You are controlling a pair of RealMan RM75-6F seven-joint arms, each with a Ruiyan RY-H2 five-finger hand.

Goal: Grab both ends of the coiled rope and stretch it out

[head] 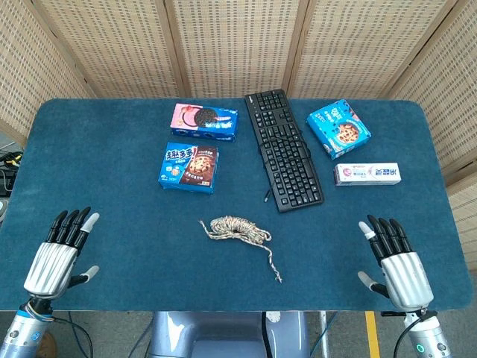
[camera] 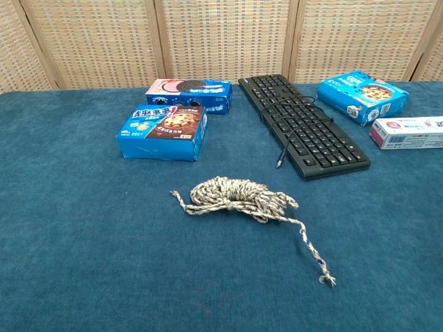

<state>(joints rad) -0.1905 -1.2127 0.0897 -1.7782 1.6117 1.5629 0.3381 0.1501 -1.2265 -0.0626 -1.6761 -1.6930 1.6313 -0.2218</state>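
A coiled beige rope [head: 235, 229] [camera: 235, 196] lies on the blue table near the front middle. One short end sticks out to the left of the coil [camera: 177, 198]. A longer tail runs off to the front right and finishes in a frayed tip [head: 278, 279] [camera: 327, 280]. My left hand [head: 59, 252] hovers above the front left corner, fingers spread, holding nothing. My right hand [head: 393, 262] hovers at the front right, also spread and empty. Both hands are well apart from the rope. The chest view shows neither hand.
A black keyboard [head: 282, 148] lies behind the rope, its cable end pointing toward the coil. Two cookie boxes [head: 189, 167] [head: 204, 121] sit at the back left. Another cookie box [head: 338, 128] and a toothpaste box [head: 367, 174] sit at the back right.
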